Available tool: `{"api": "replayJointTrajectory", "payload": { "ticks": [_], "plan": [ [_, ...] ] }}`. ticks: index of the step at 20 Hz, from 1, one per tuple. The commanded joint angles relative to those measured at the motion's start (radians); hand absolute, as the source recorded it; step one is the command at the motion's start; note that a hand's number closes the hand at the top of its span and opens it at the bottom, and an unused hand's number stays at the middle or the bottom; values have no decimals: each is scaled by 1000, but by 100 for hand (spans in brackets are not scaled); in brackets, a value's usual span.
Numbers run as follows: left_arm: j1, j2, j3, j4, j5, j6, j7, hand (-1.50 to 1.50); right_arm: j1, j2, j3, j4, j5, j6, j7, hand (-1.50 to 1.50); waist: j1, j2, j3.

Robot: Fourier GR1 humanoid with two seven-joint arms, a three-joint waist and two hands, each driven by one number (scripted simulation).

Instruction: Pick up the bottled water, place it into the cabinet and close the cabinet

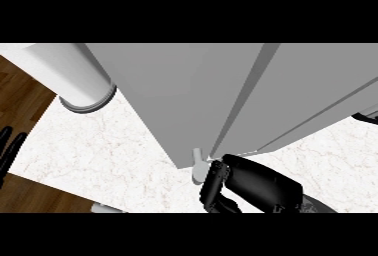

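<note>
The grey cabinet (pixel 192 100) fills the middle of the head view, with a door seam running down its front. A small white handle (pixel 198 165) sticks out at its lower corner. My right hand (pixel 258 185) is directly beside that handle at the bottom edge of the right door (pixel 310 100); its fingers (pixel 214 187) hang relaxed next to the handle, not round it. My left hand (pixel 10 150) rests open at the left edge, fingers up. No bottled water shows anywhere; the cabinet's inside is hidden.
A tall white cylinder (pixel 66 70) stands on the marble counter (pixel 96 150) at the back left, close to the cabinet. A dark object (pixel 367 117) peeks in at the right edge. Wooden floor (pixel 22 95) lies beyond the counter's left edge.
</note>
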Motion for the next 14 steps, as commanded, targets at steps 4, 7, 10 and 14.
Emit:
{"api": "replayJointTrajectory", "payload": {
  "ticks": [4, 7, 10, 14],
  "plan": [
    [6, -11, 8, 37, -2, 3, -5, -150, -329, 151, -58, 312, 21, -149, 123, 150, -26, -4, 7],
    [25, -10, 16, 24, 12, -14, -9, -150, -446, 153, -131, 427, 60, -253, 92, 150, -22, -10, 10],
    [10, -21, 19, 52, 11, -19, -16, -150, -559, 155, -172, 543, 88, -344, 56, 150, -57, -5, 10],
    [35, -7, 46, 45, 21, -37, -23, -150, -674, 156, -236, 694, 104, -466, 17, 150, -48, -9, 12]
  ]
}}
